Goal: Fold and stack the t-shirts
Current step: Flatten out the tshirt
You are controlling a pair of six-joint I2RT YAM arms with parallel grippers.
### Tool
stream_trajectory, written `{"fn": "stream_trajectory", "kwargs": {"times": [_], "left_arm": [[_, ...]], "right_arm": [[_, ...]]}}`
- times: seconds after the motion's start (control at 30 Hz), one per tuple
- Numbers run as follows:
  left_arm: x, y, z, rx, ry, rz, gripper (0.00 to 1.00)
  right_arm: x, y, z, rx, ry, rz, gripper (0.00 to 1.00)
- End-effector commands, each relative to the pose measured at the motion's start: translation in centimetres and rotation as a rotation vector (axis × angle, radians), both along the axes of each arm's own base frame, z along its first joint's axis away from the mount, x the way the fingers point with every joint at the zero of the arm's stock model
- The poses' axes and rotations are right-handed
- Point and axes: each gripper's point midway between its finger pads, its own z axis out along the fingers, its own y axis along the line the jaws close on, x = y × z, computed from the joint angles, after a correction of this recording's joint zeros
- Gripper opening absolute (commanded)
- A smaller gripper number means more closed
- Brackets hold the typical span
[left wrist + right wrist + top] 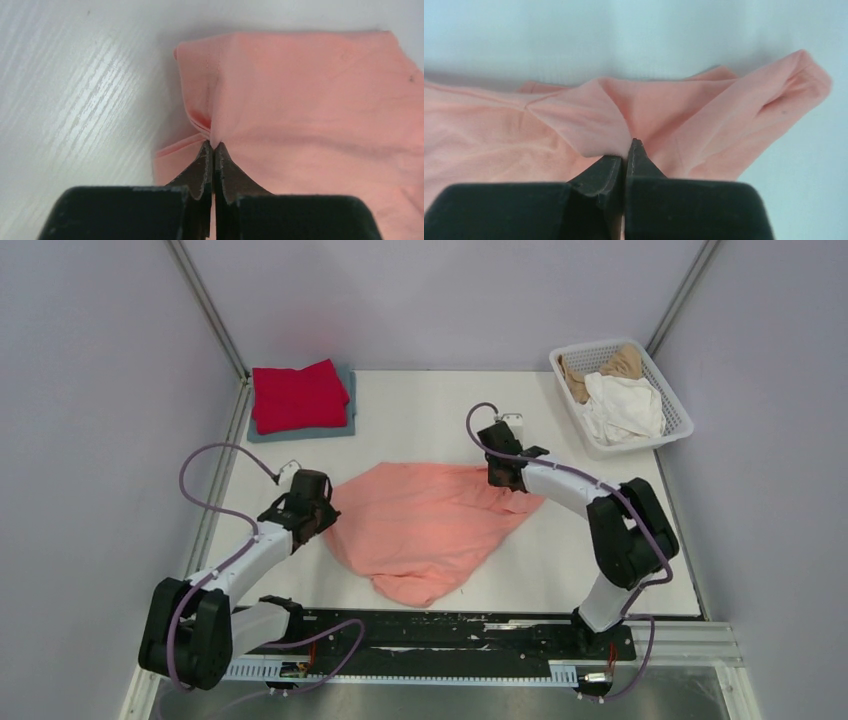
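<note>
One salmon-pink t-shirt [430, 530] lies rumpled, pinched at both sides.

Plain salmon-pink cloth t-shirt [430, 530] between black left gripper [328, 520] and black right gripper [503, 478]. Beyond left: bright red folded shirt [298, 395] over grey-blue shirt [300, 433]. Beyond right: white plastic lattice basket [640, 443] with white cloth [625, 410] and tan cloth [610, 365], shade uncertain.

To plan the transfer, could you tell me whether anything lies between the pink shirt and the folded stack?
Nothing visible does: only bare table lies between the pink shirt and the folded stack at the far left.
</note>
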Motion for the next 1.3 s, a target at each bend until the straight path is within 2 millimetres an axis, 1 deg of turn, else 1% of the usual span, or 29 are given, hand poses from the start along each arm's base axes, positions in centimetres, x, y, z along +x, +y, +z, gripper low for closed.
{"fn": "stream_trajectory", "kwargs": {"times": [0.0,0.1,0.2,0.27,0.33,0.37,0.4,0.43,0.47,0.5,0.53,0.57,0.6,0.63,0.67,0.7,0.73,0.77,0.8,0.83,0.87,0.9,0.97,1.03,1.07,1.13,1.2,1.23,1.27], "left_arm": [[3.3,1.6,6.3,0.052,-0.178,0.093,0.0],[4.3,2.3,11.0,0.063,-0.29,0.125,0.0],[4.9,3.2,17.3,0.082,-0.434,0.152,0.0],[4.4,3.8,21.7,0.085,-0.541,0.162,0.0],[3.4,4.4,26.4,0.073,-0.659,0.172,0.0],[2.4,4.6,28.7,0.058,-0.726,0.169,0.0],[1.8,4.5,31.4,0.055,-0.796,0.143,0.0],[0.7,4.7,33.7,0.045,-0.861,0.133,0.0],[-0.3,4.4,36.5,0.042,-0.934,0.09,0.0],[-1.5,4.4,38.4,0.038,-0.992,0.068,0.0],[-2.6,4.0,41.1,0.042,-1.063,0.019,0.0],[-3.7,4.1,42.5,0.06,-1.106,-0.007,0.0],[-5.1,3.8,44.9,0.051,-1.162,-0.042,0.0],[-6.0,3.9,46.1,0.066,-1.19,-0.056,0.0],[-7.6,4.1,48.3,0.062,-1.24,-0.064,0.0],[-9.1,4.4,50.3,0.067,-1.29,-0.067,0.0],[-9.8,4.3,51.2,0.064,-1.317,-0.087,0.0],[-11.3,4.1,53.0,0.061,-1.367,-0.115,0.0],[-12.0,3.9,53.8,0.061,-1.388,-0.134,0.0],[-13.3,3.7,55.1,0.062,-1.427,-0.169,0.0],[-13.7,3.5,55.7,0.064,-1.438,-0.186,0.0],[-14.8,3.3,56.6,0.072,-1.464,-0.215,0.0],[-15.4,3.2,57.3,0.076,-1.472,-0.233,0.0],[-15.2,3.3,57.2,0.08,-1.462,-0.229,0.0],[-14.7,3.3,57.0,0.082,-1.449,-0.219,0.0],[-12.8,3.5,55.7,0.092,-1.394,-0.186,0.0],[-9.9,3.8,53.5,0.112,-1.303,-0.141,0.0],[-8.2,4.1,51.8,0.13,-1.237,-0.108,0.0],[-6.4,4.0,50.4,0.138,-1.178,-0.095,0.0]], "right_arm": [[2.5,-1.3,7.3,0.056,-0.2,-0.037,0.0],[3.2,-2.0,12.1,0.041,-0.31,-0.024,0.0],[3.3,-2.9,18.1,0.034,-0.439,-0.008,0.0],[2.8,-3.2,22.5,0.027,-0.527,0.036,0.0],[1.7,-3.7,27.0,0.03,-0.621,0.083,0.0],[0.9,-3.8,29.3,0.043,-0.67,0.107,0.0],[0.0,-3.7,31.4,0.06,-0.718,0.145,0.0],[-1.1,-3.3,33.5,0.088,-0.765,0.205,0.0],[-2.4,-2.9,35.8,0.112,-0.816,0.274,0.0],[-4.0,-2.0,37.7,0.149,-0.861,0.365,0.0],[-5.9,-1.5,40.2,0.189,-0.919,0.439,0.0],[-7.5,-1.5,42.1,0.224,-0.967,0.47,0.0],[-9.0,-1.8,44.1,0.249,-1.016,0.488,0.0],[-10.5,-2.1,45.8,0.264,-1.061,0.507,0.0],[-12.2,-2.0,47.6,0.285,-1.108,0.552,0.0],[-13.6,-2.1,49.2,0.301,-1.148,0.581,0.0],[-14.9,-2.2,50.6,0.308,-1.185,0.614,0.0],[-16.1,-2.0,51.7,0.314,-1.204,0.661,0.0],[-17.0,-2.0,52.6,0.316,-1.22,0.69,0.0],[-17.8,-2.1,53.5,0.311,-1.233,0.711,0.0],[-18.2,-2.2,54.2,0.306,-1.242,0.721,0.0],[-18.7,-2.5,55.1,0.299,-1.263,0.717,0.0],[-18.6,-3.5,56.5,0.278,-1.296,0.665,0.0],[-17.6,-4.5,57.3,0.242,-1.311,0.59,0.0],[-16.8,-5.0,57.6,0.222,-1.315,0.55,0.0],[-14.3,-6.0,57.5,0.16,-1.299,0.443,0.0],[-11.4,-6.7,56.8,0.089,-1.272,0.349,0.0],[-10.0,-7.1,56.4,0.049,-1.257,0.305,0.0],[-8.0,-7.4,55.4,0.007,-1.227,0.245,0.0]]}}
